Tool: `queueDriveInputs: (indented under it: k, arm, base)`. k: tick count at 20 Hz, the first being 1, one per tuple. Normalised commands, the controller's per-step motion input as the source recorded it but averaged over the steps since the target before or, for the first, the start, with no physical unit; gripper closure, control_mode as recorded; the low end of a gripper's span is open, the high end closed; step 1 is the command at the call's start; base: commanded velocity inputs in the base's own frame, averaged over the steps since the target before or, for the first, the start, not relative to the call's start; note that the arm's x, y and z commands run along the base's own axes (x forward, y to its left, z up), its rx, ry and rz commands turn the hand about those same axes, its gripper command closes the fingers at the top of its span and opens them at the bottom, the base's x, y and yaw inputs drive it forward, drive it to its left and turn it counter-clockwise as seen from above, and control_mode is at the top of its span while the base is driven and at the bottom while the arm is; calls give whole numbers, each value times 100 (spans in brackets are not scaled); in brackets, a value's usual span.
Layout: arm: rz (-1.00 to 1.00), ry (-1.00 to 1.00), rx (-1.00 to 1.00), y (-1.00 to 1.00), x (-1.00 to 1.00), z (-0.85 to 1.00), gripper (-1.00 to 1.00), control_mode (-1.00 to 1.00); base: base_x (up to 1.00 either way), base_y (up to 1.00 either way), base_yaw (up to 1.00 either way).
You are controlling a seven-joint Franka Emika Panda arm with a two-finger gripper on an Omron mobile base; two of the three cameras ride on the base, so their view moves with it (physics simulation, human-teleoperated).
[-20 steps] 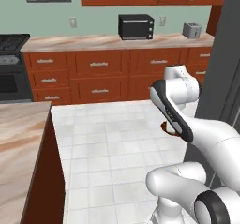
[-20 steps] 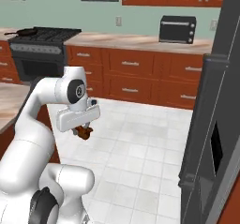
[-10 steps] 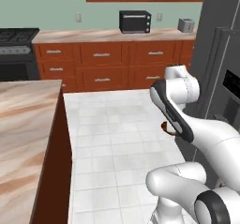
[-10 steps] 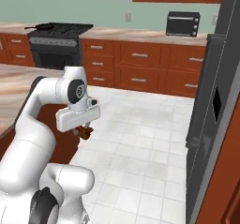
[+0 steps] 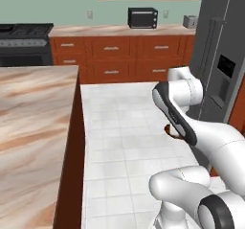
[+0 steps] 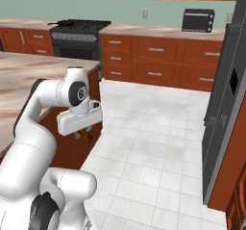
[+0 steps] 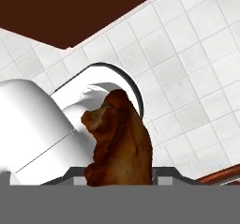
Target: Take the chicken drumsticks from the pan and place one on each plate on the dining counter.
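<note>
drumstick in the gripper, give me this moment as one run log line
phase: carrying | gripper: shut on drumstick | position: over the tiled floor, beside the dining counter | plates: not visible

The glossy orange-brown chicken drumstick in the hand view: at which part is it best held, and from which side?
Judging by its pose, the glossy orange-brown chicken drumstick is best pinched at its thick lower end, across its width. It stands lengthwise along the two-finger gripper, whose jaws close on that end from both sides.
</note>
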Motion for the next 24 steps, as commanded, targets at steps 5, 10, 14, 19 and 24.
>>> queueDriveInputs:
  k: [5,10,14,19,24]
  arm:
    - [0,0,0,0,0,0,100,100]
    - [0,0,0,0,0,0,100,100]
    - [0,0,0,0,0,0,100,100]
    - [0,0,0,0,0,0,100,100]
    - [0,0,0,0,0,0,100,100]
  base:
    - [-100,21,10]
    - [-89,38,10]
    - [-90,34,10]
    - [-68,48,9]
    - [-2,91,1]
